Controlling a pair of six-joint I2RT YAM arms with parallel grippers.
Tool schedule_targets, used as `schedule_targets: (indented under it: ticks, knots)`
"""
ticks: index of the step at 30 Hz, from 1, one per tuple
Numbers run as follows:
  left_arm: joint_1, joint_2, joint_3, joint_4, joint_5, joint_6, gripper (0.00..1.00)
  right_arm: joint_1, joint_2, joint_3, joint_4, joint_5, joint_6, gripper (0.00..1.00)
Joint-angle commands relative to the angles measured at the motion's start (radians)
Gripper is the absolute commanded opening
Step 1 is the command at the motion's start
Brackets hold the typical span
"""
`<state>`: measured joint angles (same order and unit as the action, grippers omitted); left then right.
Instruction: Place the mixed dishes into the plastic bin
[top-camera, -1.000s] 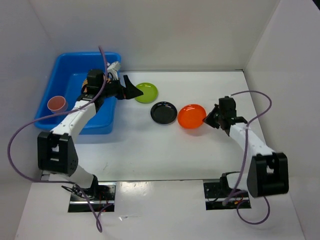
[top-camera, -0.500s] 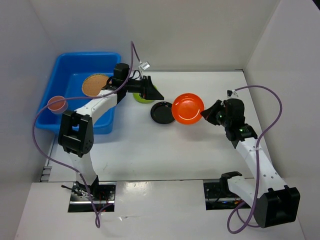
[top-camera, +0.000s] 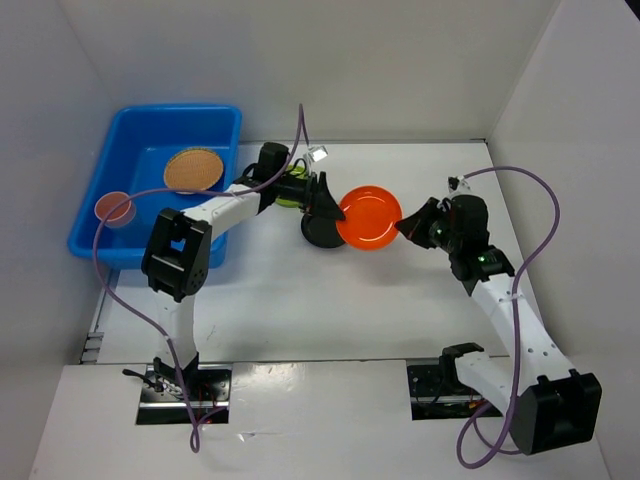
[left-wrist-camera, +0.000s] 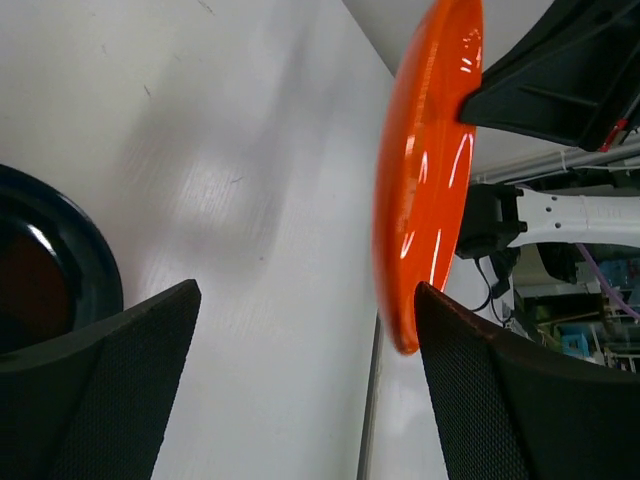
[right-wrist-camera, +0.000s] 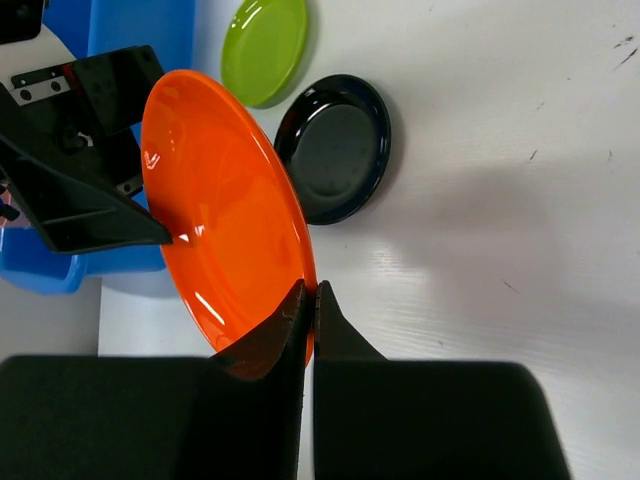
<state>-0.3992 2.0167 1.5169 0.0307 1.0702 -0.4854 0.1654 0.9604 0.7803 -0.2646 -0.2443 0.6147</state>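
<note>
While my right gripper (right-wrist-camera: 308, 300) is clamped on the rim of the orange plate (top-camera: 368, 215), I hold this plate tilted above the table (top-camera: 300, 300), close to the black plate (right-wrist-camera: 335, 150). My left gripper (top-camera: 326, 207) has its jaws wide apart around the opposite edge. The green plate (right-wrist-camera: 263, 50) lies near the blue bin (top-camera: 150, 125), which contains a woven plate (top-camera: 192, 170); a pink cup (top-camera: 113, 208) is at its left rim.

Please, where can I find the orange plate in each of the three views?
Top external: the orange plate is just right of centre, its rim in the right pincer.
Left wrist: upper right, seen edge-on.
Right wrist: left of centre, tilted.
Shared landmark: the black plate, visible in all three.
</note>
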Motion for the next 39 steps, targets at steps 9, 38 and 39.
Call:
schedule_targets:
  ticks: [9, 38, 39]
  knots:
    - [-0.064, 0.027, 0.086, 0.032, 0.054, 0.061, 0.57, 0.031, 0.096, 0.057, 0.119, -0.029, -0.02, 0.0]
    - [0.617, -0.343, -0.116, 0.188, -0.92, -0.504, 0.0, 0.109, 0.538, 0.184, 0.231, 0.056, -0.05, 0.82]
    - [0.617, -0.317, -0.129, 0.201, -0.961, -0.519, 0.0, 0.12, 0.596, 0.2, 0.22, 0.065, -0.059, 0.82]
